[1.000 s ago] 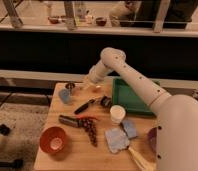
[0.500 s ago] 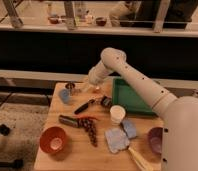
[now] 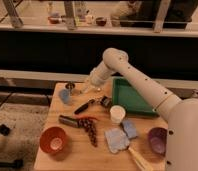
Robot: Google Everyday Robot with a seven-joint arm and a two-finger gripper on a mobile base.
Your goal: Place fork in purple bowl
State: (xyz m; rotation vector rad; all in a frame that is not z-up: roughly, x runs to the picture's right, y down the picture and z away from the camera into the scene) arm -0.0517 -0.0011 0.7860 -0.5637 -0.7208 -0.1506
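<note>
My gripper (image 3: 87, 89) hangs shut well above the back left part of the wooden table (image 3: 72, 155), beside a blue cup (image 3: 65, 96), at the end of the white arm that reaches in from the right. The fork is hidden: I cannot make it out on the table or at the fingertips. The purple bowl (image 3: 157, 140) sits at the front right, partly behind the arm's white body and far from the gripper.
A green tray (image 3: 129, 97) lies at the back right. Near the gripper are a metal cup (image 3: 71, 86) and a black-handled utensil (image 3: 85, 106). Further forward are a white cup (image 3: 117, 114), an orange bowl (image 3: 54, 140), blue cloths (image 3: 117, 139) and a tan-handled tool (image 3: 138, 159).
The gripper has moved slightly sideways near the blue cup. Nothing on the table has moved.
</note>
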